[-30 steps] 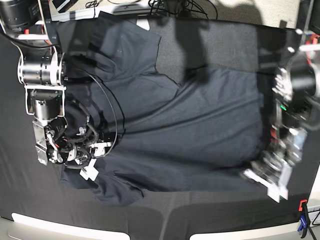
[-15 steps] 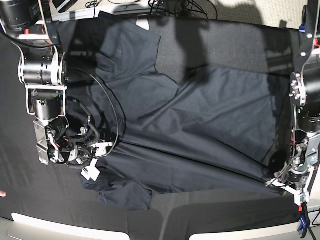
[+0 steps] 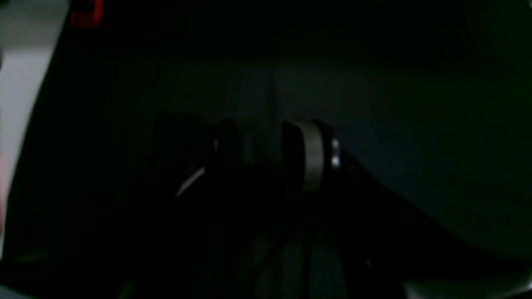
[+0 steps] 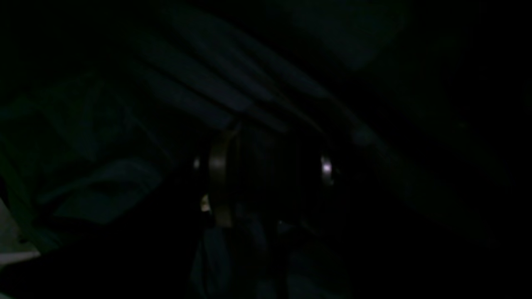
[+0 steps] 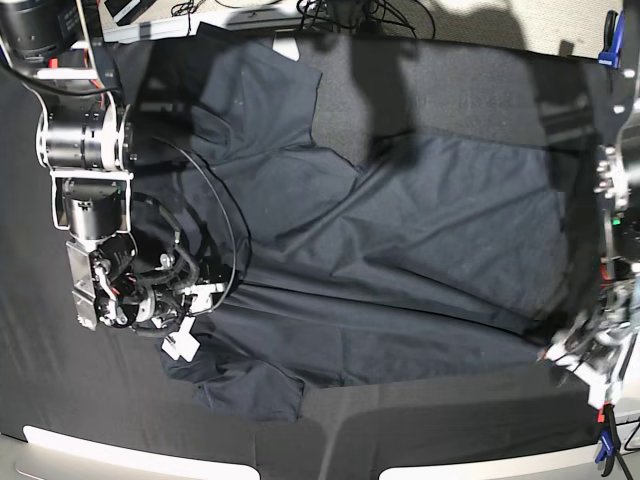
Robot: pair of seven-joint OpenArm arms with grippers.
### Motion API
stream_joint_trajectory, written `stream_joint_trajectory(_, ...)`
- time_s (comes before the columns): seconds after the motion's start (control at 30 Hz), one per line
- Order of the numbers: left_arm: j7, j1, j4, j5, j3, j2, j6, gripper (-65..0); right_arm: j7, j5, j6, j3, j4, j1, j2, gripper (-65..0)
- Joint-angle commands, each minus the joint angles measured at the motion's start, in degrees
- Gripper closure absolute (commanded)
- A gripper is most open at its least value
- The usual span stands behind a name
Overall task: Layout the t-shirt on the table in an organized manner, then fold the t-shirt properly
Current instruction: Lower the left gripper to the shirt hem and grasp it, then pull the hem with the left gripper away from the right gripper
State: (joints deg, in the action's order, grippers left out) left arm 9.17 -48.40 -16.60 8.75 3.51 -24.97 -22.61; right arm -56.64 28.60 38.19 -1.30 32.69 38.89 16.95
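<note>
The dark navy t-shirt (image 5: 400,260) lies spread across the table (image 5: 460,90), neck end at the left and hem at the right. One sleeve points to the far edge and the other (image 5: 250,385) to the near edge. My left gripper (image 5: 578,362) hovers just off the hem's near right corner. In the dim left wrist view its fingers (image 3: 311,158) stand apart around nothing, so the left gripper (image 3: 266,153) is open. My right gripper (image 5: 185,325) rests over the shirt's neck end. The right wrist view shows the right gripper (image 4: 272,170) open above dark cloth.
A blue and red clamp (image 5: 603,440) grips the near right corner, and another blue clamp (image 5: 610,25) sits at the far right. Cables (image 5: 340,12) lie beyond the far edge. The pale table edge (image 5: 120,450) runs along the front.
My left arm swung out to the right edge, dragging the hem with it and flattening the shirt, then let go. The near sleeve slid right. The right arm stayed put.
</note>
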Motion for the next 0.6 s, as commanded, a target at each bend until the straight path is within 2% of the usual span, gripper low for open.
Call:
stream_joint_trajectory(0.0, 0.6, -2.1, -1.1, 2.4, 0.2, -1.3, -0.5, -20.2, 1.2, 0.2, 0.5, 0.2, 0.8, 1.7, 0.5, -24.0)
stream_joint_trajectory(0.17, 11.6, 0.7, -4.2, 11.2, 0.2, -4.3, -8.9, -20.0, 2.4, -0.5, 0.5, 0.2, 0.8, 1.7, 0.0, -24.0)
stream_joint_trajectory(0.33, 21.6, 11.4, -21.6, 18.7, 0.2, -6.9, -9.6, -20.0, 2.4, -2.0, 0.5, 0.2, 0.8, 1.7, -0.6, -24.0)
stream_joint_trajectory(0.37, 22.7, 14.5, -26.5, 19.6, 0.2, -7.5, -9.3, -20.0, 2.5, -2.0, 0.5, 0.2, 0.8, 1.7, -0.7, -24.0)
stream_joint_trajectory(0.4, 23.1, 17.7, -31.3, 20.0, 0.2, -8.0, -7.6, -20.0, 2.4, -2.0, 0.5, 0.2, 0.8, 1.7, -0.7, -24.0)
stream_joint_trajectory(0.53, 21.7, 31.1, -48.5, 19.7, 0.6, -9.8, 2.3, -20.1, 2.4, -2.0, 0.5, 0.2, 0.8, 1.7, -0.8, -24.0)
stream_joint_trajectory(0.57, 21.2, 34.1, -51.8, 19.2, 1.4, -9.8, 3.6, -20.1, 2.4, -2.0, 0.5, 0.2, 0.8, 1.7, -0.8, -24.0)
